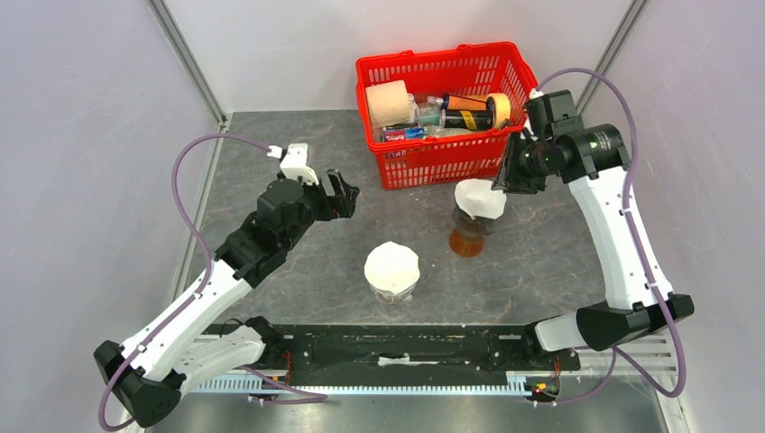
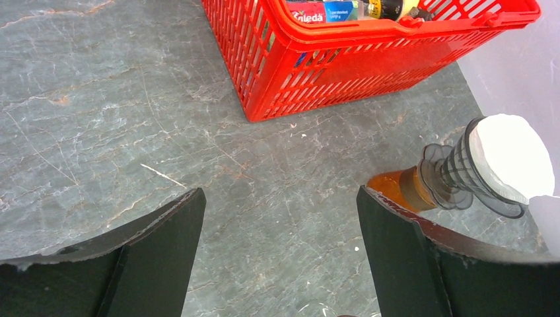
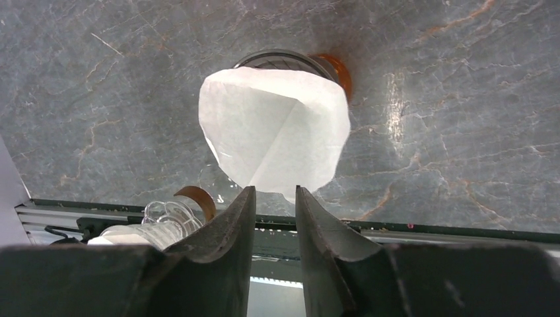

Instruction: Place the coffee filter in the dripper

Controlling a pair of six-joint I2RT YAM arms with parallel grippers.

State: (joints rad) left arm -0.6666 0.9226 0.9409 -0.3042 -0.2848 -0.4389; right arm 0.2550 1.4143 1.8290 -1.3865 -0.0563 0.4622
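Note:
A white coffee filter (image 1: 480,198) lies tilted on top of a dark smoky-grey ribbed cup (image 1: 469,219) that stands on a tumbler of brown liquid (image 1: 466,242). My right gripper (image 1: 502,180) is just to the right of it. In the right wrist view the jaws (image 3: 275,190) stand a narrow gap apart, and the filter's (image 3: 274,129) lower edge sits just ahead of the tips, not pinched. The clear ribbed dripper (image 1: 393,290) stands nearer the front with another white filter (image 1: 391,266) in it; it shows at lower left in the right wrist view (image 3: 148,221). My left gripper (image 1: 338,194) is wide open and empty (image 2: 279,195).
A red basket (image 1: 433,59) with a paper roll, bottles and tape stands at the back, just behind the smoky cup; it fills the top of the left wrist view (image 2: 343,72). The smoky cup (image 2: 455,175) and tumbler (image 2: 399,188) lie right of my left fingers.

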